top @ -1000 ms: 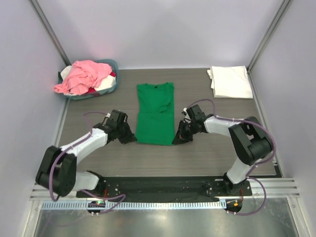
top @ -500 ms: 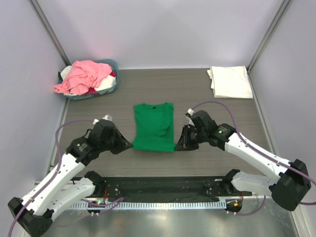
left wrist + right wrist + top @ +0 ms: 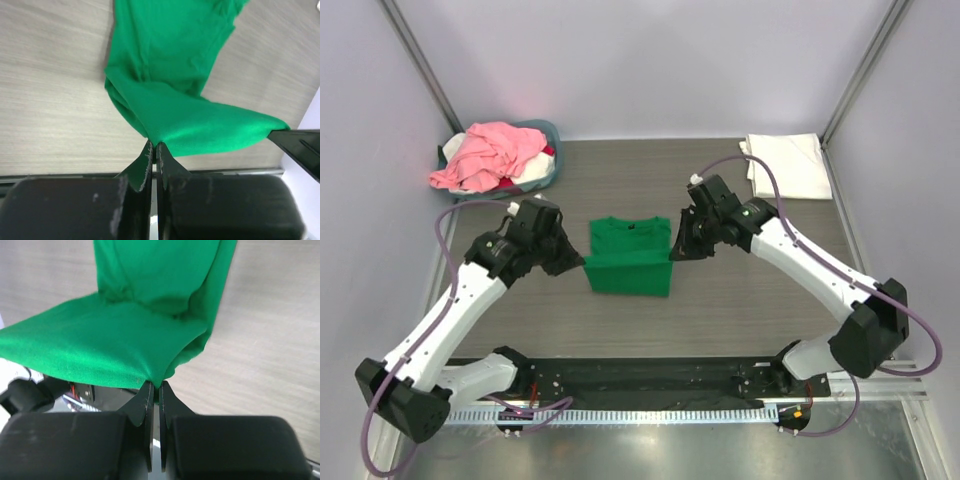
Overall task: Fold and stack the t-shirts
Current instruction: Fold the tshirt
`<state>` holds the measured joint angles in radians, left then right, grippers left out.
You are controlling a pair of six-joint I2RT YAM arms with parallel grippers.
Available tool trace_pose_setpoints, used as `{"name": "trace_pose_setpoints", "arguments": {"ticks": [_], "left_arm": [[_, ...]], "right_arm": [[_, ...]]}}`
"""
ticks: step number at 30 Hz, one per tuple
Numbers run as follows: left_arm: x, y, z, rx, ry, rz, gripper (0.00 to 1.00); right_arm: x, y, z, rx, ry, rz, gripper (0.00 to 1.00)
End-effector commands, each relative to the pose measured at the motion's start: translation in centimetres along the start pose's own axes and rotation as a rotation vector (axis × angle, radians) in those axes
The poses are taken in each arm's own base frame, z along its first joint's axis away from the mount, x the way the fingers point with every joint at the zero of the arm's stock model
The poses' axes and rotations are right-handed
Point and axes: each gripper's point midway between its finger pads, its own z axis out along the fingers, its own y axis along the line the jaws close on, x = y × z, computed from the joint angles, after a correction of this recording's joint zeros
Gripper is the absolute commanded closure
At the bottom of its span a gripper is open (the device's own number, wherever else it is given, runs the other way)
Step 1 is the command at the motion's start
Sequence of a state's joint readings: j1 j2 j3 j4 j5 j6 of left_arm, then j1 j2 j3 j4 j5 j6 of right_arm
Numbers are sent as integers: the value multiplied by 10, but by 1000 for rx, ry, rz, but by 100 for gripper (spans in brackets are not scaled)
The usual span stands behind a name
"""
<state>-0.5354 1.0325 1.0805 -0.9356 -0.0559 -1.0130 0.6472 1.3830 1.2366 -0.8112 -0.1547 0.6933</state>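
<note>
Green t-shirt (image 3: 629,262) is to the right of the basket (image 3: 552,132) and nearer the arm bases than it, about mid-table (image 3: 720,310). Its collar end lies flat on the side towards the basket's row. The opposite edge is lifted off the wood and pulled into a straight taut band between the two grippers, with cloth hanging below that band. Left gripper (image 3: 583,262) is at the band's corner on the basket side, jaws pressed together on the green cloth. In the left wrist view the fingers (image 3: 142,165) pinch a bunched corner with no gap showing. Right gripper (image 3: 672,255) is at the corner away from the basket, also clamped on the green cloth. The right wrist view shows the fingertips (image 3: 146,399) nipping the fabric edge, with only a thin slit between them. In both wrist views the shirt sags down from the pinch towards the tabletop. The basket sits in the far left corner and is piled with a crumpled pink shirt (image 3: 490,155) on top, with bits of white cloth (image 3: 535,170) and a sliver of red (image 3: 551,152) at its right side. A folded white t-shirt (image 3: 786,165) lies flat far to the right of the basket, along the same far edge, well apart from both grippers.
</note>
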Motion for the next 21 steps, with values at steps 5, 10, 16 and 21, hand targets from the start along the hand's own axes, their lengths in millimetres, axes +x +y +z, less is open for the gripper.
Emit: {"name": "trace_pose_setpoints", "arguments": {"ticks": [5, 10, 16, 21], "left_arm": [[-51, -8, 25, 7, -5, 7, 100], [-73, -14, 57, -9, 35, -3, 100], [-95, -19, 91, -34, 64, -12, 100], [-119, -21, 118, -60, 68, -14, 99]], "right_arm": [[-56, -27, 11, 98, -25, -27, 99], [-84, -31, 21, 92, -28, -21, 99], [-107, -35, 49, 91, 8, -29, 99], [-133, -41, 66, 92, 5, -30, 99]]}}
